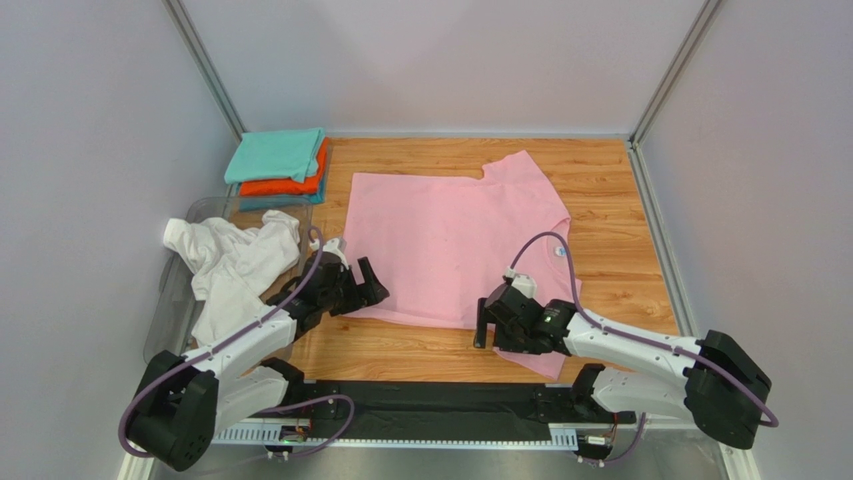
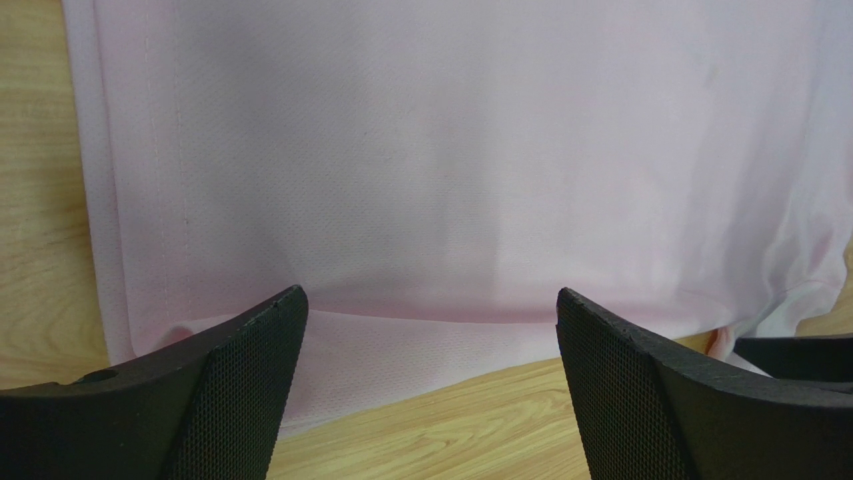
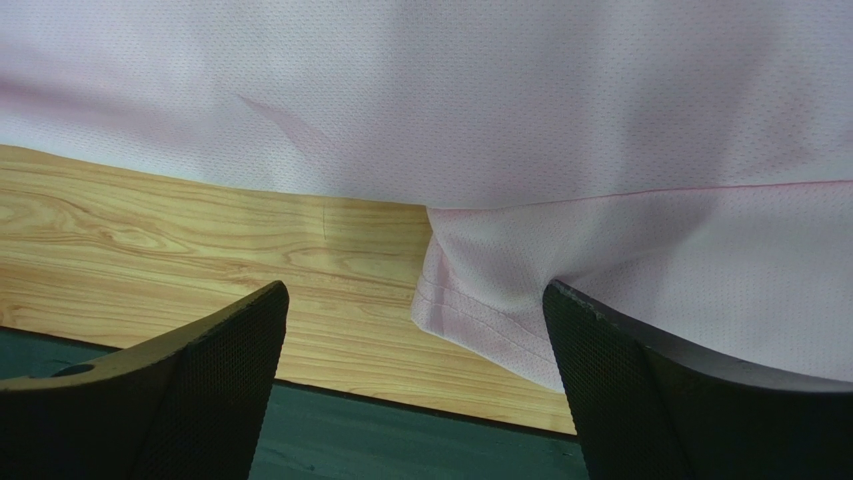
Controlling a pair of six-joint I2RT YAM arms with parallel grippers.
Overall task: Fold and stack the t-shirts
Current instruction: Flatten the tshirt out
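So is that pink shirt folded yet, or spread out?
Spread out. The pink shirt lies flat on the table, its whole outline showing, with no fold across it.

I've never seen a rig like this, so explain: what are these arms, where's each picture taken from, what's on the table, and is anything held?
Two robot arms stand at the near edge of a table, each with a two-finger gripper. The wide picture comes from a fixed camera above and behind them; the other two from wrist cameras, so the dark shapes are fingers. On the table lies a spread pink t-shirt; at the left are a crumpled white t-shirt and a folded stack, teal over orange. The left gripper and right gripper stand open at the pink shirt's near edge, holding nothing.
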